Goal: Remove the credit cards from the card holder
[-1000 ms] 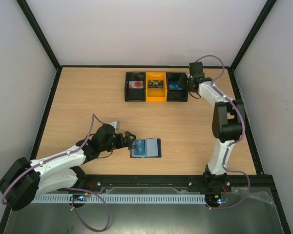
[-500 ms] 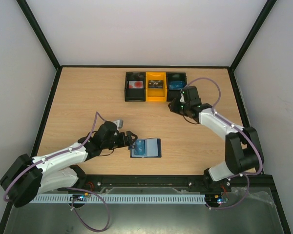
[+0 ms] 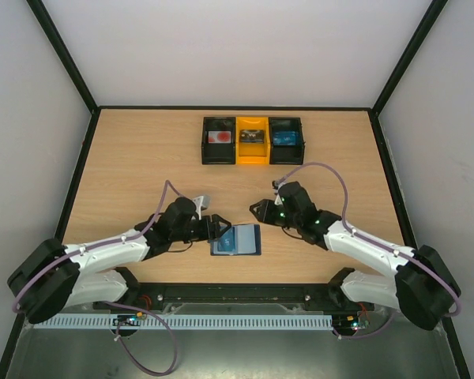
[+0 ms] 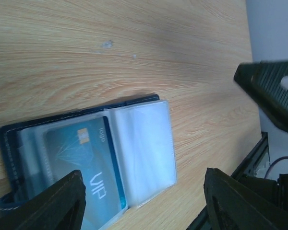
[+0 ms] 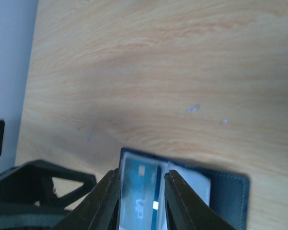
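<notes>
The dark navy card holder [image 3: 237,240] is lying open and flat on the wooden bench [image 3: 142,166], near the front edge and about midway between the two arms. The left end effector [image 3: 219,228] is sitting at its left edge. In the left wrist view its two fingers [image 4: 53,203] are standing wide apart on either side of the card holder, closed on nothing, and whether they are touching the leather I cannot tell.

The right end effector [image 3: 259,212] is hanging just beyond the card holder's far right corner, pointing toward it. In the right wrist view its fingers [image 5: 107,199] are standing slightly apart with nothing gripped, and the card holder is showing through the gap.

One credit card [image 4: 84,165] is showing, bright blue with a gold chip and "VIP" printed on it. It is sitting in a clear pocket on the card holder's left half. A clear plastic sleeve [image 4: 146,143] is lying over the right half, and no card can be made out in it.

Three small bins are standing in a row at the far side of the bench, well apart from both end effectors: a black bin [image 3: 219,140] on the left, a yellow bin [image 3: 252,140] in the middle and another black bin [image 3: 286,140] on the right. Each is holding something too small to name.
</notes>
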